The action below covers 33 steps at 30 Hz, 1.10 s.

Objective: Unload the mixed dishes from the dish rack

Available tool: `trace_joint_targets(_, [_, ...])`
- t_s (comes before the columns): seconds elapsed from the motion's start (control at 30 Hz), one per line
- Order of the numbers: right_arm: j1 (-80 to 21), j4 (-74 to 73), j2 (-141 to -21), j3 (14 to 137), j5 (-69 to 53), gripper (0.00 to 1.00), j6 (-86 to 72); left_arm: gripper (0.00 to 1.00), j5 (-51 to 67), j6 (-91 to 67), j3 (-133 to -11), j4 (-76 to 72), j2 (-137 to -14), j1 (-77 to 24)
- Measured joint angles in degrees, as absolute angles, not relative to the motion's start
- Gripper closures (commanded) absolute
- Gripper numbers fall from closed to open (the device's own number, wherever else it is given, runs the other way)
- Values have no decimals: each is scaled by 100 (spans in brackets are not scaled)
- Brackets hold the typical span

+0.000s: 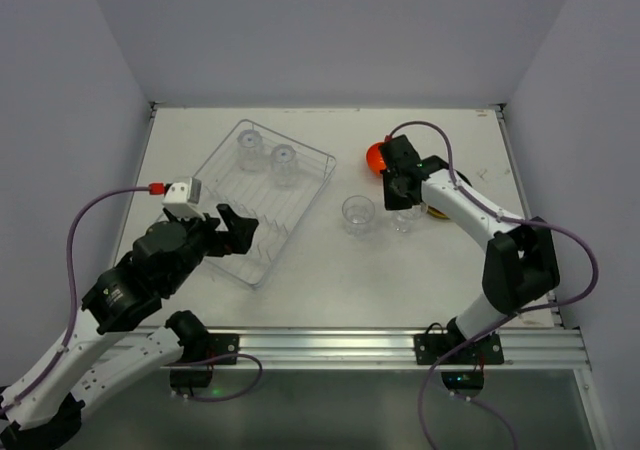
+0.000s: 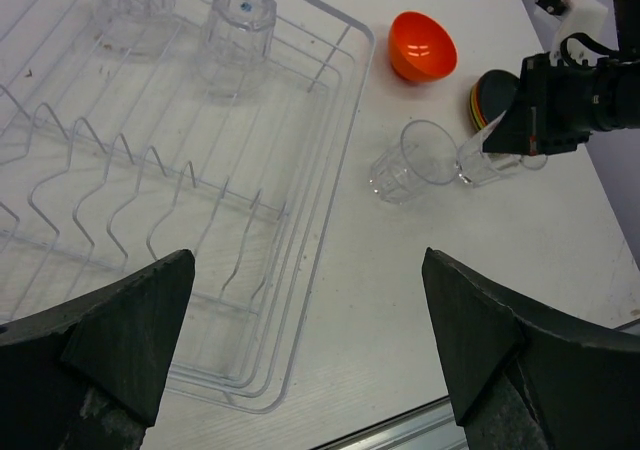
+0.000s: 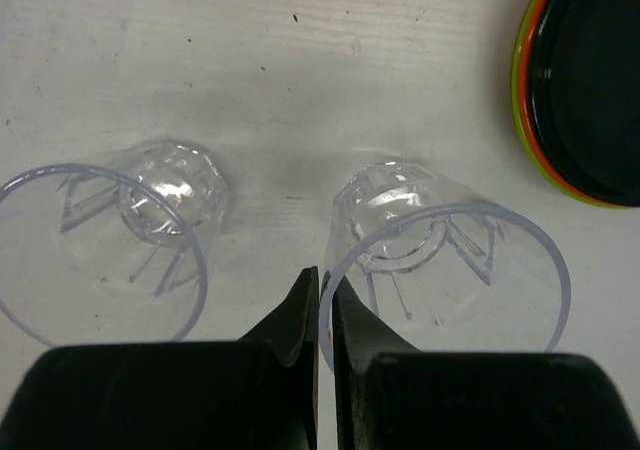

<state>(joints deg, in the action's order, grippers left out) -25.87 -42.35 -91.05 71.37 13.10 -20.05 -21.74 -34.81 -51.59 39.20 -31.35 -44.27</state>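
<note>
This looks like a robotics lab, not a kitchen. The white counter is boxed in by bare pale walls. The left arm and the right arm are bolted to an aluminium rail, and purple cables hang loose. Only the wire dish rack and the dishes look domestic.

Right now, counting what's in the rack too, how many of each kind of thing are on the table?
Clear glasses: 4 (two rack glasses, left table glass, right table glass)
Orange-red bowl: 1
Plate stack: 1, its plates too overlapped to count
Dish rack: 1
Total: 7, with the stack as one
</note>
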Motion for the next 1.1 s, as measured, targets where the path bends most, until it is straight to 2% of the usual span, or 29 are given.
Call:
trace_joint_targets(0.17, [-2593, -4084, -9524, 7159, 1188, 98, -1988, 0, -2165, -3382, -4932, 3933, -3148, -4427])
trace_joint_targets(0.47, [-2593, -3903, -9548, 7159, 937, 86, -2036, 0, -2182, -3334, -4895, 3955, -3275, -4427])
trace_joint_targets(0.63, [-2593, -3898, -9548, 7157, 932, 66, -2062, 0, -2259, -3334, -4895, 3955, -3323, -4427])
trace_joint_targets(0.93, [-2593, -4195, -8930, 7157, 956, 54, -2053, 0, -2609, -3339, -5006, 4023, -3898, -4427])
trace_joint_targets(1.03, [-2593, -4375, -8200, 7159, 980, 38, -2060, 0, -2877, -3339, -5334, 4062, -4423, -4414])
trace_joint_targets(1.07, [-2593, -4392, -7874, 7159, 980, 22, -2071, 0, -2958, -3336, -5533, 4062, -4685, -4366])
trace_joint_targets(1.1, [-2593, -4394, -7518, 7148, 976, 10, -2102, 0, -2985, -3326, -5784, 4075, -5015, -4259])
